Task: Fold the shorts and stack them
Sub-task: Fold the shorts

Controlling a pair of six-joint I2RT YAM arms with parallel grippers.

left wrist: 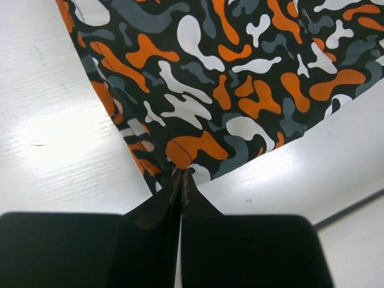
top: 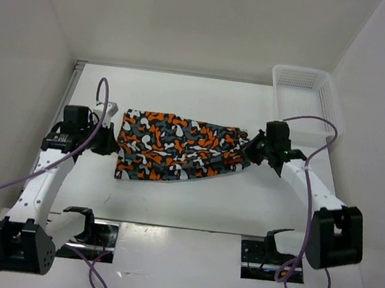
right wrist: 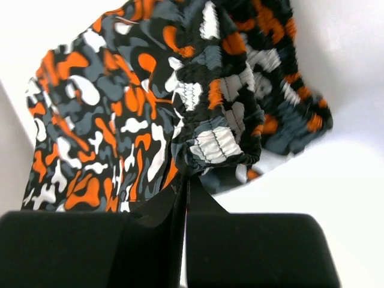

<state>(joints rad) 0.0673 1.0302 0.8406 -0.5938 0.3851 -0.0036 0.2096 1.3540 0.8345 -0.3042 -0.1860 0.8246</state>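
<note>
The camouflage shorts (top: pixel 177 149), orange, grey, black and white, are held up, stretched over the middle of the table. My left gripper (top: pixel 110 138) is shut on their left edge; in the left wrist view the fabric (left wrist: pixel 198 90) runs into the closed tips of the gripper (left wrist: pixel 182 174). My right gripper (top: pixel 250 150) is shut on the gathered waistband at the right end; the right wrist view shows the bunched elastic (right wrist: pixel 216 120) pinched at the tips of the gripper (right wrist: pixel 185 180).
A white mesh basket (top: pixel 305 95) stands at the back right corner. White walls enclose the table on the left, back and right. Purple cables loop from both arms.
</note>
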